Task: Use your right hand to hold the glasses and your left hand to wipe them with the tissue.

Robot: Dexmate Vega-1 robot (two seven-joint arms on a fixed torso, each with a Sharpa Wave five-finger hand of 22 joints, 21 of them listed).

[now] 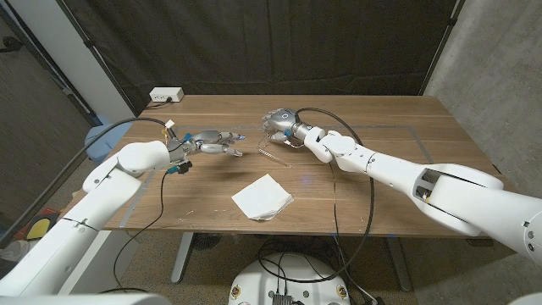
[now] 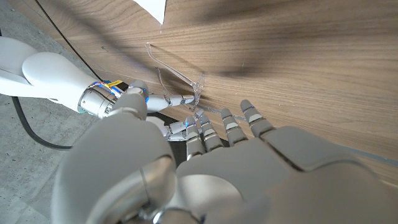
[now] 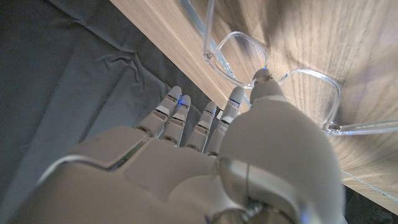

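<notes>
On the wooden table (image 1: 381, 182) the clear-framed glasses (image 1: 275, 154) lie near the middle of the head view, just beside the right hand (image 1: 279, 123), which comes in from about four o'clock and sits at roughly twelve o'clock of the frames. In the right wrist view the hand's fingers (image 3: 177, 106) reach out fairly straight and close together over the far table edge, while the thumb (image 3: 264, 84) points down at the bridge between the two lenses (image 3: 311, 93) — it looks to be touching the frame, though the contact itself is hidden under the thumb tip, so I cannot tell whether anything is actually pinched. The glasses rest on the wood with one temple arm stretched away from the lenses.

The left hand (image 1: 207, 142) hovers at about nine o'clock of the glasses, near them but apart, its fingers (image 2: 249, 121) extended and slightly spread, holding nothing. From the left wrist view the right hand's fingertips (image 2: 180, 99) meet the transparent frame (image 2: 177, 74) at its corner.

The tissue (image 1: 262, 197) — a white folded square — lies flat at about six o'clock of the glasses, near the front edge of the table, well apart from both hands. A white power strip (image 1: 166, 96) sits at the table's far left corner, around ten o'clock, against the dark curtain (image 1: 279, 42).
</notes>
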